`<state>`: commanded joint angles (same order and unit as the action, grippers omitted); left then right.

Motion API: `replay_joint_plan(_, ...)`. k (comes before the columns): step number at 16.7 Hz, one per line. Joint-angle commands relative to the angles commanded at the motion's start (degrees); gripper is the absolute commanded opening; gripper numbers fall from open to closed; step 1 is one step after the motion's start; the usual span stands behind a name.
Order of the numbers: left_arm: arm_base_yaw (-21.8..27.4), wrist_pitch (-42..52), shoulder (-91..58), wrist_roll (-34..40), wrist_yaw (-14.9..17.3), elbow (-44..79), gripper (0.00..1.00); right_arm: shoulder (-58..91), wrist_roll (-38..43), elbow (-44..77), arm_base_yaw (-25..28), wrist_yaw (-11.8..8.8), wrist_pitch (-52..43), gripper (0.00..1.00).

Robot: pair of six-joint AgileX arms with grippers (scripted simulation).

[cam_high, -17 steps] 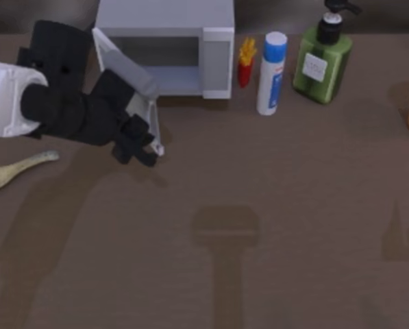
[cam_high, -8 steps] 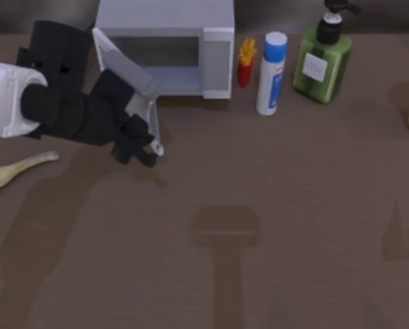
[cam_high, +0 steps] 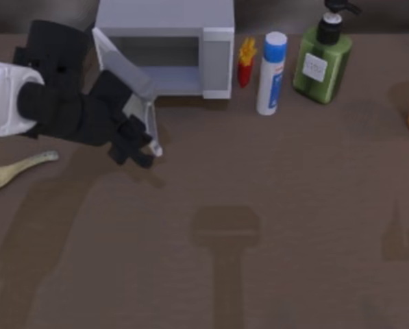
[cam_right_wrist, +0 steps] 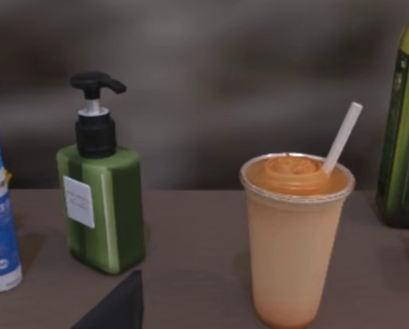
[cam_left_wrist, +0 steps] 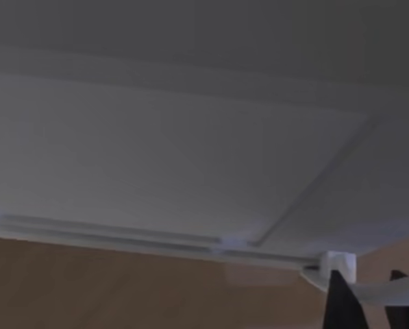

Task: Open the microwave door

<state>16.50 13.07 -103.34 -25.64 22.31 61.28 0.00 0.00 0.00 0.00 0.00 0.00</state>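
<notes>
Now | microwave door (cam_high: 125, 75) swung wide | left end effector (cam_high: 137, 144) gripping its edge

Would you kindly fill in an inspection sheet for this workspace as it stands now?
Surface: brown table, bare in front.
Job's things: white-grey boxy microwave at the back; its white-framed windowed door swung open.
Clutter: pale spoon, red-yellow fries toy, blue-capped white spray can, green pump bottle, orange drink cup with straw, dark green bottle.
Grippers: left tool at the door's free edge; right's dark tip near the green pump bottle.
Cables: nothing seen.
Surroundings: dark wall behind.
</notes>
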Motion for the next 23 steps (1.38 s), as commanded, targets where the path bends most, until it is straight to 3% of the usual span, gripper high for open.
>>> replay_joint_plan(6,-1.78,1.55,0.23,-3.76,2.16,0.20,0.00,0.00,0.00,0.00,0.00,0.00,0.00,1.00)
replay_joint_plan(23,-1.78,1.55,0.23,-3.76,2.16,0.20,0.00,0.00,0.00,0.00,0.00,0.00,0.00,1.00)
